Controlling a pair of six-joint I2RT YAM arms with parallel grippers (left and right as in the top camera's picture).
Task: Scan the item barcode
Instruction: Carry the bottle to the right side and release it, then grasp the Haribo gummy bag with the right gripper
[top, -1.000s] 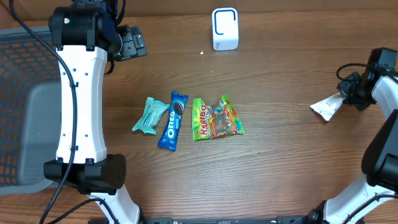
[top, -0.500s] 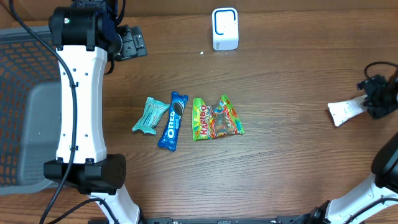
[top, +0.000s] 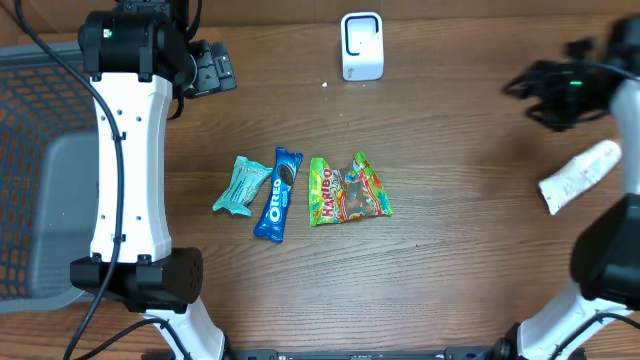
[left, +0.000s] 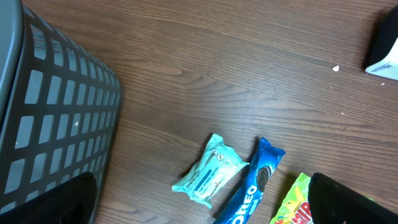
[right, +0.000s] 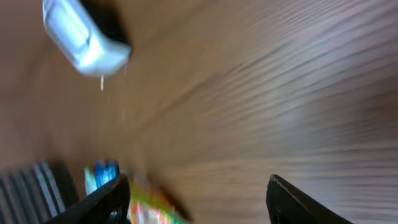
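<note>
At the right edge of the table (top: 460, 260) lies a white packet (top: 580, 178), flat on the wood and touching nothing. The right gripper (right: 197, 190) hangs well apart from it, toward the far side. Its wrist view is blurred, but the jaws stand wide with only bare wood between them, so it holds nothing. Near the middle wait three more items in a row: a teal packet (top: 242, 186), an Oreo pack (top: 278, 193) just beside it, and a Haribo bag (top: 347, 190). The white scanner (top: 361, 46) stands upright at the far edge, beyond them. The left gripper (top: 212, 68) hovers at far left beside the grey basket (top: 25, 120), fully spread and empty.

I judge this a gap between items: no item is in hand. The next move calls for reaching to one snack in the row, pinching it by an end, and turning its barcode toward the scanner's face.
</note>
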